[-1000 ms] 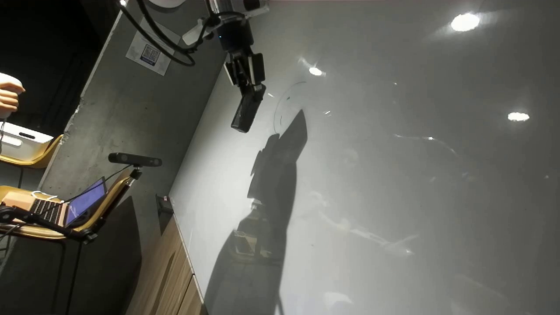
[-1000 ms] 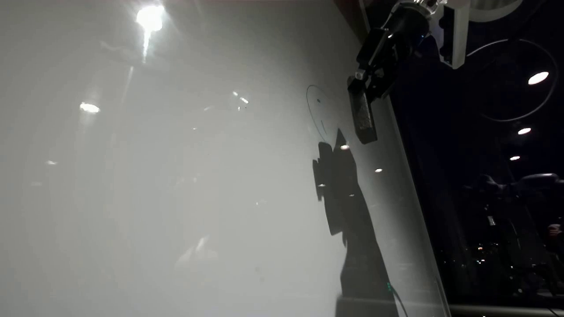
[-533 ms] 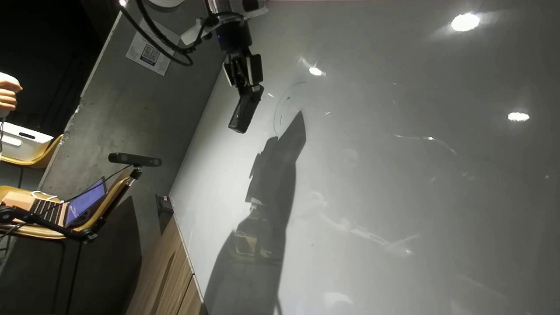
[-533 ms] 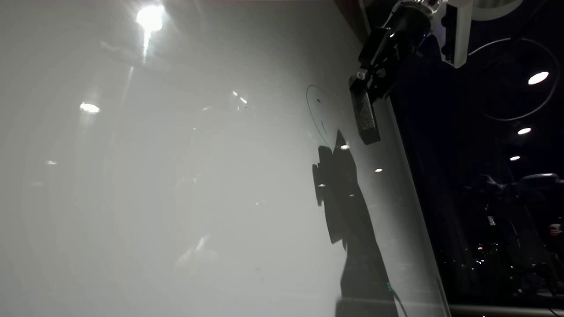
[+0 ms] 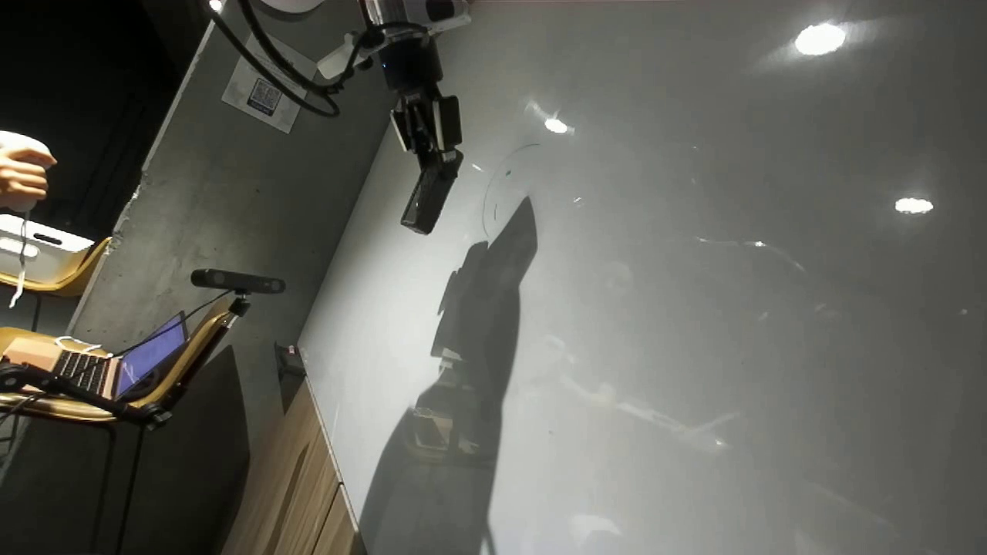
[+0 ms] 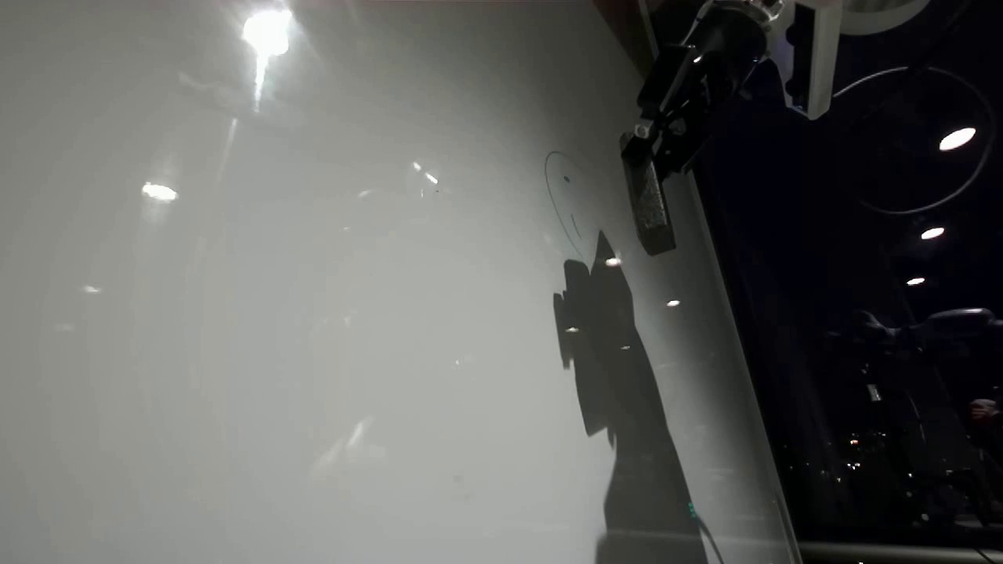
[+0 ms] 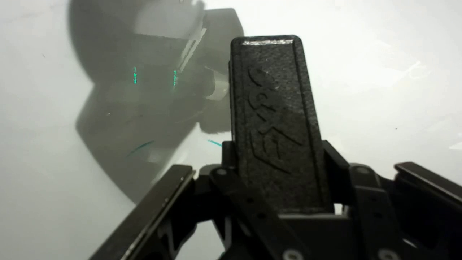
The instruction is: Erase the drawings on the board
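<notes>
Drawing [image 6: 566, 180]: on the board [image 6: 353, 298], just above the upper end of the arm shadow [image 6: 619, 392].
Long axis: runs top to bottom in an exterior view, slanting so that the lower end leans right and reaches the shadow's edge.
Look: faint thin line, a lopsided loop fading on its right, with a dot and a short stroke inside.
Teal strokes [image 7: 140, 147]: two in the wrist view, one inside the shadow, one just outside it.
Gripper [image 7: 279, 162]: pinching the sides of a black eraser [image 7: 270, 79], beside the shadow's tip, apart from it.
</notes>
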Robot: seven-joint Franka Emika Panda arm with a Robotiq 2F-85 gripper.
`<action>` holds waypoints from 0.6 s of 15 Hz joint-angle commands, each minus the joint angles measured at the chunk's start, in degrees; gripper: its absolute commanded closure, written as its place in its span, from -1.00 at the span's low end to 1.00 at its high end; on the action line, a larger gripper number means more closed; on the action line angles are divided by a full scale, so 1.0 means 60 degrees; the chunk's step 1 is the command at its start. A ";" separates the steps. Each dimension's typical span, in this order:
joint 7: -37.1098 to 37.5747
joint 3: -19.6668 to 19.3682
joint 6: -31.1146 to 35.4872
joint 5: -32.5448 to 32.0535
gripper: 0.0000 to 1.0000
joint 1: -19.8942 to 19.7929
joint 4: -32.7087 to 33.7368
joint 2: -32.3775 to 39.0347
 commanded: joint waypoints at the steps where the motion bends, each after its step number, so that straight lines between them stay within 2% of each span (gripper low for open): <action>1: -0.0028 -0.0043 0.0035 0.0116 0.36 0.0072 -0.0015 -0.0113; 9: -0.0027 -0.0044 -0.0095 0.0109 0.36 0.0070 -0.0025 -0.0152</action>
